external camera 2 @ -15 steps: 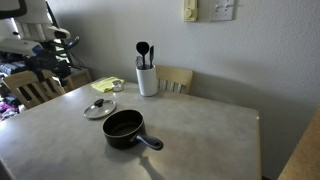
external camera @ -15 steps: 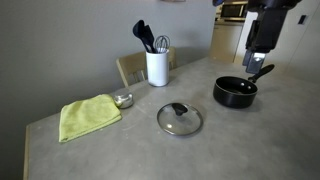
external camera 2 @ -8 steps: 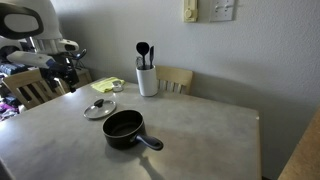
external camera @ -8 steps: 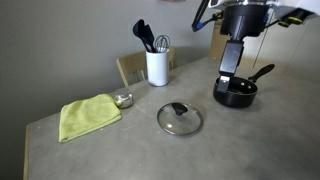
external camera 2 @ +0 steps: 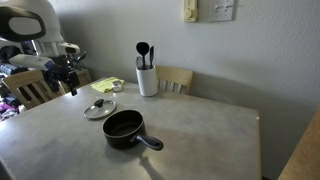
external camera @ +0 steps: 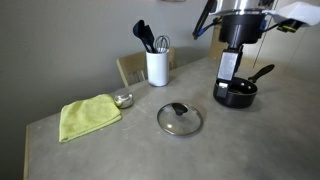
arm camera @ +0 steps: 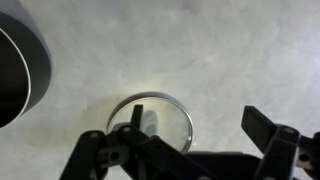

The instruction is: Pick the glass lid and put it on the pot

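Note:
The glass lid (external camera: 179, 119) lies flat on the grey table, with a metal rim and a black knob; it also shows in the other exterior view (external camera 2: 99, 108). The black pot (external camera: 235, 93) stands upright and uncovered beside it, its long handle (external camera 2: 150, 143) sticking out. My gripper (external camera: 228, 72) hangs open and empty in the air, well above the table, closer to the lid than to the pot. In the wrist view the lid (arm camera: 165, 112) lies below, partly behind one of the fingers (arm camera: 136, 114). The gripper (arm camera: 198, 121) holds nothing, and the pot's edge (arm camera: 20, 70) shows at the left.
A white utensil holder (external camera: 157, 67) with black tools stands at the back. A green cloth (external camera: 88, 116) and a small shiny bowl (external camera: 123, 100) lie beyond the lid. Wooden chairs (external camera 2: 175, 78) stand at the table's edge near the wall.
The arm has moved slightly toward the lid and come a little lower. The jaws stayed open. Lid and pot have not moved.

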Motion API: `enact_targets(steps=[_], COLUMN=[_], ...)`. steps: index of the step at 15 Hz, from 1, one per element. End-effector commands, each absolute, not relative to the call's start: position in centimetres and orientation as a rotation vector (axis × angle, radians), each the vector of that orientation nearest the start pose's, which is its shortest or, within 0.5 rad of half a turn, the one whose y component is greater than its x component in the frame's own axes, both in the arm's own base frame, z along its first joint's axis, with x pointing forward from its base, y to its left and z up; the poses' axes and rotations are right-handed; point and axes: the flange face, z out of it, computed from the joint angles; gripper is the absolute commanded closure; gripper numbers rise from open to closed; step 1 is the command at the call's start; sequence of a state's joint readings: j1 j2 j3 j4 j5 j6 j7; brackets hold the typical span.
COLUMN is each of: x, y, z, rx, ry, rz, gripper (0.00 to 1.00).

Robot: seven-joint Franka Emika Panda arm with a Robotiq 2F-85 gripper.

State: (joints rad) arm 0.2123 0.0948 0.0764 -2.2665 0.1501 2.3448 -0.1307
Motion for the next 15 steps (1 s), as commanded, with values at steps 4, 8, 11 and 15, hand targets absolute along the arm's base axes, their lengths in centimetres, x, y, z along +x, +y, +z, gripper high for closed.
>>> enact_targets(steps=[4, 8, 11, 15], x=[54.0, 56.6, 58.4, 58.0], y=[15.0, 16.3, 17.0, 17.2], z=[27.5, 25.9, 24.2, 24.1], rx=[-3.063, -3.049, -3.048, -3.048], ry=[-0.36, -0.397, -0.441, -0.415], rz=[0.128, 0.137, 0.139, 0.125], gripper=[0.0, 0.0, 0.0, 0.0])
